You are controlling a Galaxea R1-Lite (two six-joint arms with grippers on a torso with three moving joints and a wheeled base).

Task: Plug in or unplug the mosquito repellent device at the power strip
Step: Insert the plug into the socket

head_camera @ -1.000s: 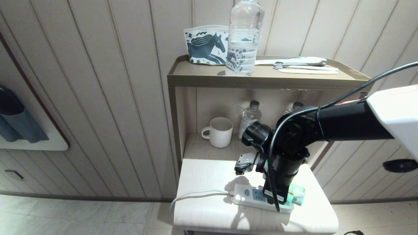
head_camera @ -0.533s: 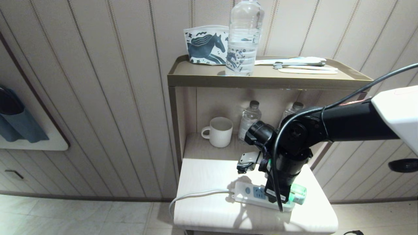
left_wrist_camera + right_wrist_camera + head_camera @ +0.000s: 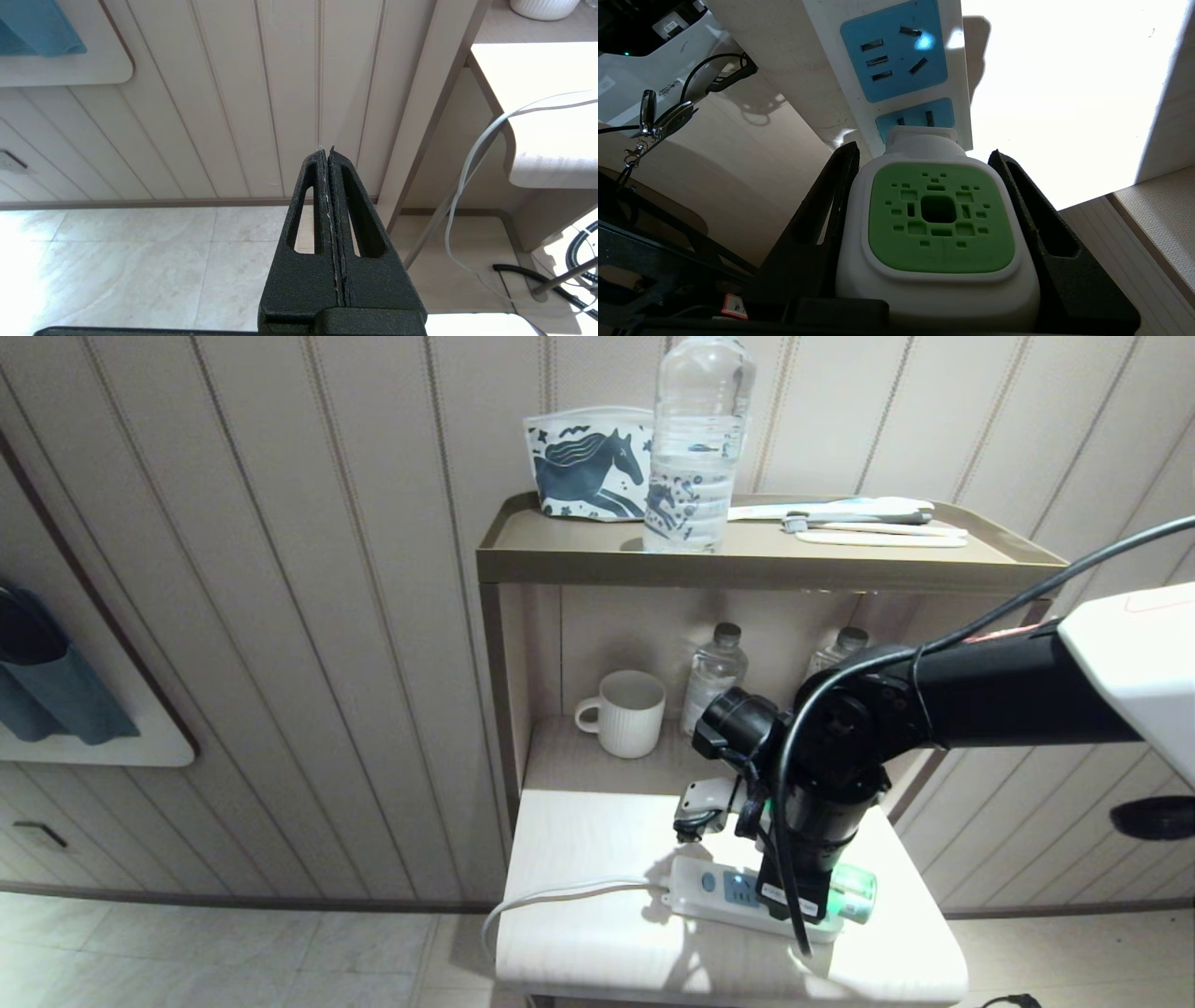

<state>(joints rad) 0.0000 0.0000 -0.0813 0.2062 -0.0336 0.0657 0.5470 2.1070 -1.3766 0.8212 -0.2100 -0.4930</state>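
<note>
- While the left gripper (image 3: pixel 329 154) hangs beside the cabinet over the floor, we note its fingers pressed together, empty.
- We see the white cord (image 3: pixel 560 894) running to the power strip (image 3: pixel 709 887), which lies flat on the low table (image 3: pixel 597 952).
- We record the right gripper (image 3: pixel 924 161) clamped on the mosquito repellent device (image 3: pixel 941 219); its plug end sits at a blue socket of the strip, but seating depth we cannot tell.

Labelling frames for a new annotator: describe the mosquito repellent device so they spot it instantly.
On the low white table under the shelf lies a power strip. The mosquito repellent device sits at its far-from-cord end, gripped by the right tool: white body, green perforated face, green bottle, unlike the clear bottles.
</note>
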